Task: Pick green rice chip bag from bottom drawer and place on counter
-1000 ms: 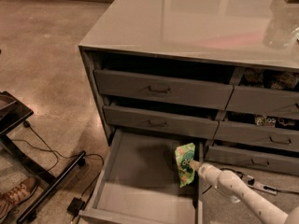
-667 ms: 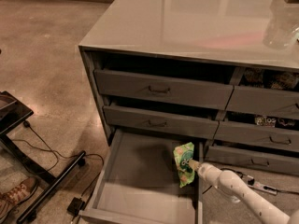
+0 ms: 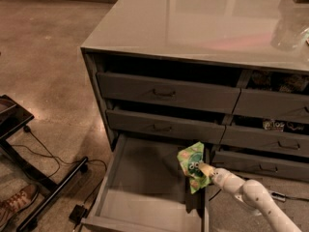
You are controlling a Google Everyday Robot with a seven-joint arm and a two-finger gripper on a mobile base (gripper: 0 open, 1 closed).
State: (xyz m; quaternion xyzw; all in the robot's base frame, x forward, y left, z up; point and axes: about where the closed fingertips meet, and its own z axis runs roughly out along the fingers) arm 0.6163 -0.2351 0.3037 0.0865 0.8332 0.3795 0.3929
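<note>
Lower right, gripper (image 3: 199, 168) pinches the green rice chip bag (image 3: 190, 157), lettering unreadable, now slightly higher over the bottom drawer (image 3: 140, 180).

Glossy white arm (image 3: 252, 193) of rounded tubular segments, cream at the wrist; pale-tipped end effector (image 3: 198, 168) against the green rice chip bag (image 3: 189, 155).

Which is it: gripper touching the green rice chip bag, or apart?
Touching. Camera view: the gripper pinches the green rice chip bag, holding it upright over the bottom drawer.
</note>
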